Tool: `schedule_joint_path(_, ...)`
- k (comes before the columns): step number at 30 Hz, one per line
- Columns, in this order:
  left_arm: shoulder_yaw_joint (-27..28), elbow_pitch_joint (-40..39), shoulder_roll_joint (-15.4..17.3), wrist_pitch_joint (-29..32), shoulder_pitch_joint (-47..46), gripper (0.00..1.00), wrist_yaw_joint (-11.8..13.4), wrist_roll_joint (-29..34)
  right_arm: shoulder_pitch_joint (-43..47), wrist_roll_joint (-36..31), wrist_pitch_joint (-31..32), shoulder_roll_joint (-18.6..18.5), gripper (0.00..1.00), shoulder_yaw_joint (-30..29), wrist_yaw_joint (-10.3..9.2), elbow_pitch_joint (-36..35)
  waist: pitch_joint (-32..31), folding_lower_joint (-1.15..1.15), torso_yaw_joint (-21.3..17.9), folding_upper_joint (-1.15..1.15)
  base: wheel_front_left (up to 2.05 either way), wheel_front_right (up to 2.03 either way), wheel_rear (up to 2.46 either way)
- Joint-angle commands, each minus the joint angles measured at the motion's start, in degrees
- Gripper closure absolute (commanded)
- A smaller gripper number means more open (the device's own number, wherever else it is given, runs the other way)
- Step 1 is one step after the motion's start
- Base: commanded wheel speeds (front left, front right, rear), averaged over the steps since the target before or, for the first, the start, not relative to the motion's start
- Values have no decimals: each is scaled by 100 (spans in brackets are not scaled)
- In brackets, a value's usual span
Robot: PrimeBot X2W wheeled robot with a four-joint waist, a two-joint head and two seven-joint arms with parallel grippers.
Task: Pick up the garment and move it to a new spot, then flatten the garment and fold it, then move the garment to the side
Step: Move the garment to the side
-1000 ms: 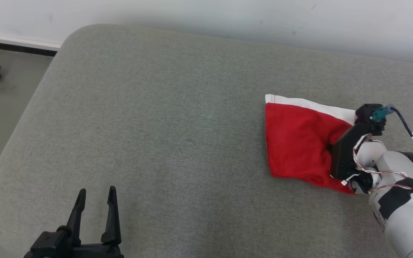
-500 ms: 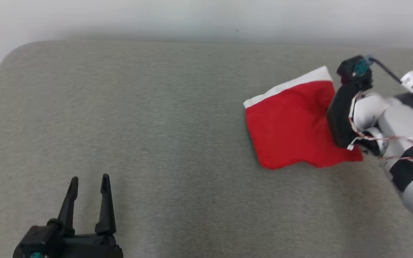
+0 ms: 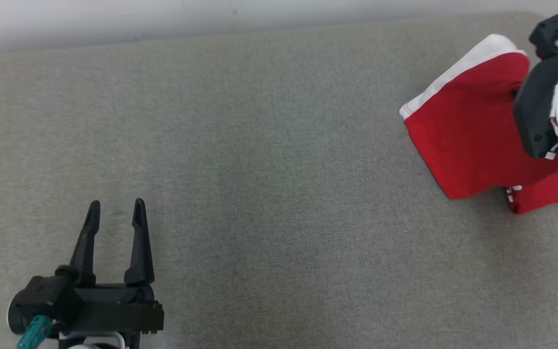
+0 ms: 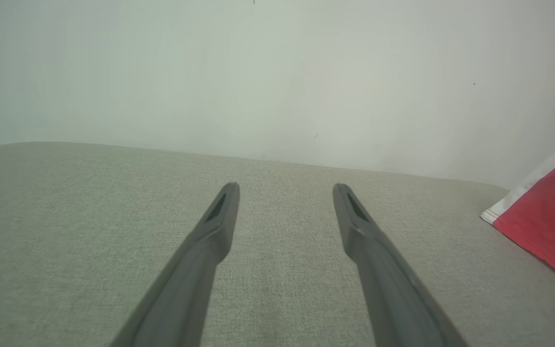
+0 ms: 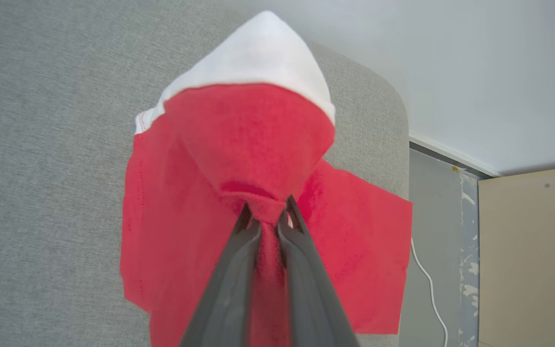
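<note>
The right gripper [image 5: 265, 212] pinches a bunched fold of the red garment [image 3: 463, 131] at the far right of the grey cushion [image 3: 259, 169]. It is best carried high and well clear of the edge. The left gripper [image 3: 114, 213] gapes empty, near left.

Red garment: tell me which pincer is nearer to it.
Right. The right pincer is shut on the red garment, cloth bunched in its grip. The left pincer stands open and empty over the grey cushion, well off to the garment's left, not touching it.
</note>
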Motion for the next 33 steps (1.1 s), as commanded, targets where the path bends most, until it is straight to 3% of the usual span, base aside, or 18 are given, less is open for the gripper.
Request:
schedule_joint_path(1, 46, -29, 12, 0, -111, 0, -37, 100, -41, -68, -45, -84, 100, -29, -2, -13, 366, -1, -267, -1, 0, 0, 0)
schedule_joint_path(8, 114, -44, 11, 0, -291, 0, -148, 241, -110, -266, -278, -402, 100, -89, -2, 60, 670, -1, -320, -1, 0, 0, 0)
schedule_joint_path(15, 54, 3, 9, 0, -457, 0, -237, 325, -11, -799, -552, -957, 100, 2, -2, 96, 831, -1, -213, -1, 0, 0, 0)
schedule_joint_path(22, -36, 93, 10, 0, -620, 0, -337, 409, 203, -1271, -1065, -1108, 100, -495, -2, 539, 919, -1, -67, -1, 0, 0, 0)
schedule_joint_path(23, -41, 96, 8, 0, -641, 0, -342, 430, 210, -1337, -1177, -1063, 85, -621, -2, 642, 920, -1, -44, -1, 0, 0, 0)
schedule_joint_path(24, -39, 105, 10, 0, -656, 0, -353, 442, 263, -1444, -1265, -1017, 19, -707, -2, 754, 911, -1, -25, -1, 0, 0, 0)
schedule_joint_path(25, -31, 108, 12, -1, -666, 0, -363, 448, 298, -1519, -1343, -980, 0, -833, -2, 880, 899, -1, -4, -1, 0, 0, 0)
schedule_joint_path(33, 106, 160, 8, 0, -381, 0, -374, 353, 700, -1986, -2285, -379, 0, -1763, -2, 1455, 456, -1, 52, -1, 0, 0, 0)
